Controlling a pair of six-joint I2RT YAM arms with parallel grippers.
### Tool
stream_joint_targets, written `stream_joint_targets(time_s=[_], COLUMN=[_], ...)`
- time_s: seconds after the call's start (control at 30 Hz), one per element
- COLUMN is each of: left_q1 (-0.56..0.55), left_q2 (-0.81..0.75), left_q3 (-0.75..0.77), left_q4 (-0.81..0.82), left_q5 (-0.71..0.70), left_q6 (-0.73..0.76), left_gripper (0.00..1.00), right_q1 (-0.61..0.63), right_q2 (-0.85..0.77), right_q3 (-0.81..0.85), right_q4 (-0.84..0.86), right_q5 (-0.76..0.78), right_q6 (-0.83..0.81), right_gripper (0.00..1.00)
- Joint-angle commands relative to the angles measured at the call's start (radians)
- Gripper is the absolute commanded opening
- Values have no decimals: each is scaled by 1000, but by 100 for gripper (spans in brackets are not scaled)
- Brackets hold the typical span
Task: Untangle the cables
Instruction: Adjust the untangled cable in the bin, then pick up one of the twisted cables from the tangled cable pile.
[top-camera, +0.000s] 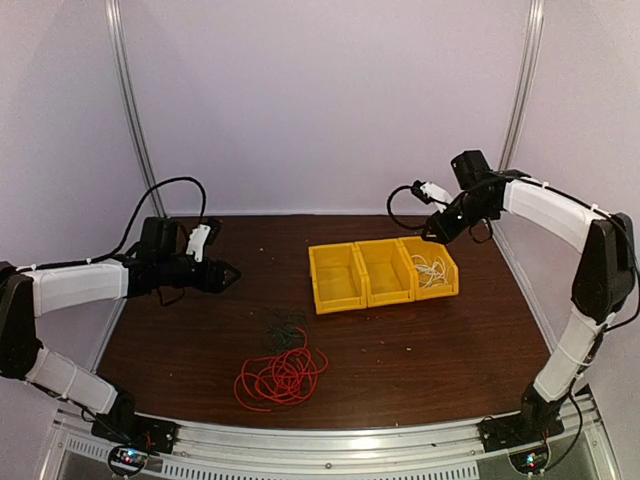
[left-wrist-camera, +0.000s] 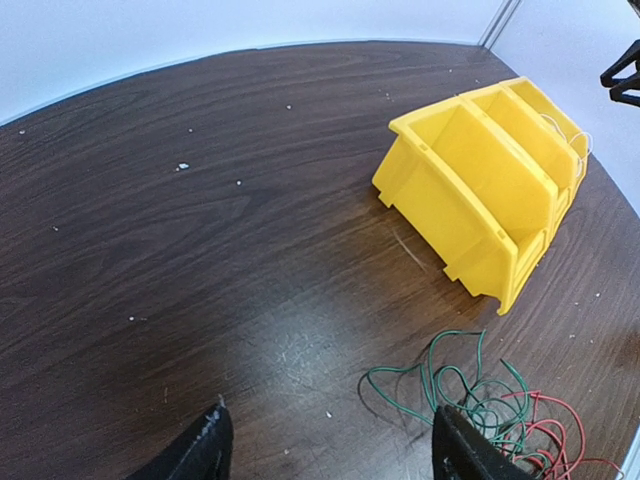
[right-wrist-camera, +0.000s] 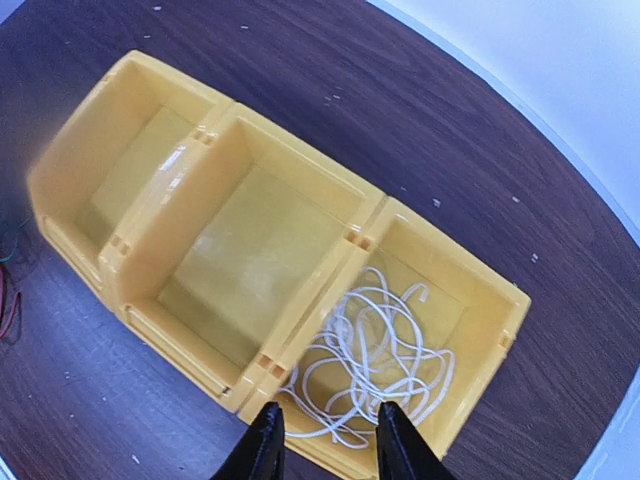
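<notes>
A red cable (top-camera: 282, 378) lies in loose loops on the table's near middle. A thin dark green cable (top-camera: 283, 328) is coiled just behind it, and their loops overlap at the edge. The white cable (right-wrist-camera: 375, 365) lies bunched in the rightmost yellow bin (top-camera: 449, 283). My left gripper (top-camera: 232, 272) hovers open over bare table left of the bins. In its wrist view the left gripper (left-wrist-camera: 332, 420) has the green cable (left-wrist-camera: 455, 385) by its right finger and red cable (left-wrist-camera: 545, 430) beyond. My right gripper (right-wrist-camera: 327, 415) stands open above the white cable, with nothing between its fingers.
Three joined yellow bins (right-wrist-camera: 300, 135) stand at the table's back right; the left and middle ones hold nothing. The brown wooden table (left-wrist-camera: 200, 220) carries small white specks. Pale walls and metal posts close in the back and sides.
</notes>
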Motion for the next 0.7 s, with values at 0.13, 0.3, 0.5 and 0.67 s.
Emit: stream_joint_targets(time_s=[0.13,0.3,0.5,0.67], left_q1=[-2,-2,-2,-2], left_q2=[-9,-15,-24,-36], left_q3=[12,13,14,14], left_q4=[51,49,46,46], left_q5=[12,10,8,6], left_q6=[19,19,17,15], left_gripper=[69,69,69,69], right_q1=[277,444,545,589], right_q2=[95,254,489,590], right_q3=[117,251,466,552], right_q4=[9,3,-55,-37], right_q5=[-186,-164,-140,-44], right_q6=[-104,-131,-112,-87], right_gripper=[29,26,26,25])
